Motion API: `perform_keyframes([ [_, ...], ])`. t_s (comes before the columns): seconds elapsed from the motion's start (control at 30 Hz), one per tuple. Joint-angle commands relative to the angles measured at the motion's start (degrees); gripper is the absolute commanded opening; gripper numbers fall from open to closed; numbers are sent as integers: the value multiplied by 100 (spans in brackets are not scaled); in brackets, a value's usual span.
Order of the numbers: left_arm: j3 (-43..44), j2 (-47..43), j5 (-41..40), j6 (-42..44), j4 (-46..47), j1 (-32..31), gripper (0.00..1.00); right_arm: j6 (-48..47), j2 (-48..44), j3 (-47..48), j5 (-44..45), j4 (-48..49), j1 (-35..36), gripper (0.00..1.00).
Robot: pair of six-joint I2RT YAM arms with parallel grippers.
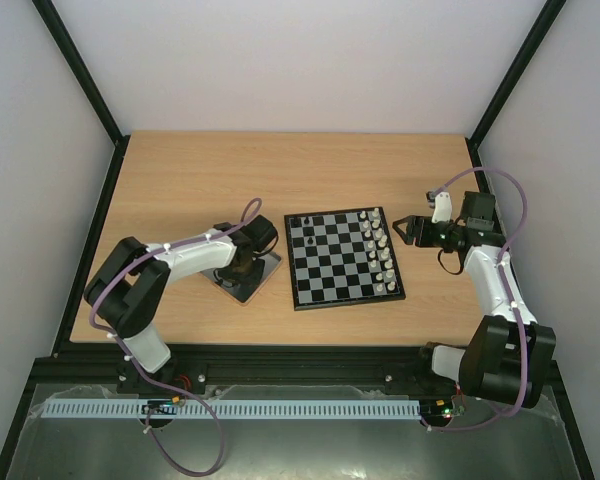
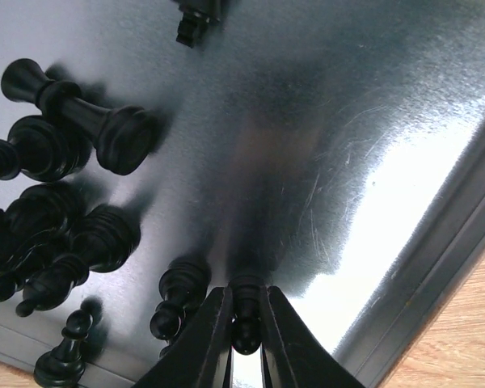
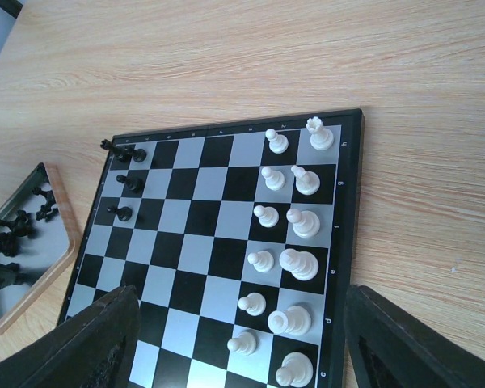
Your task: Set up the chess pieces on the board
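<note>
In the left wrist view my left gripper [image 2: 246, 293] is shut on a black pawn [image 2: 246, 331] that stands on the grey metal tray [image 2: 347, 162]. Several other black chess pieces [image 2: 105, 133] stand or lie on the tray to its left. The board [image 1: 330, 285] lies mid-table. White pieces [image 3: 295, 220] fill its two right-hand columns, and four black pieces [image 3: 132, 184] stand near its far left corner. My right gripper [image 3: 242, 356] hangs open above the board's right edge, holding nothing.
The wood-rimmed tray [image 1: 270, 268] sits just left of the board, under my left wrist. Bare wooden table [image 1: 280, 170] stretches behind both. Black frame posts and pale walls close in the sides.
</note>
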Motion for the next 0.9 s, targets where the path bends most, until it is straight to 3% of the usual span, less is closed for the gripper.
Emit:
perform_keyframes([
  [0.0, 1, 102, 50, 108, -2, -63, 6, -59, -19, 117, -71, -188, 24, 71],
  [0.37, 902, -177, -109, 411, -144, -502, 4, -59, -10, 119, -67, -182, 24, 71],
  [0.87, 2430, 1230, 112, 668, 51, -1025, 4, -50, -2, 101, -61, -171, 24, 71],
])
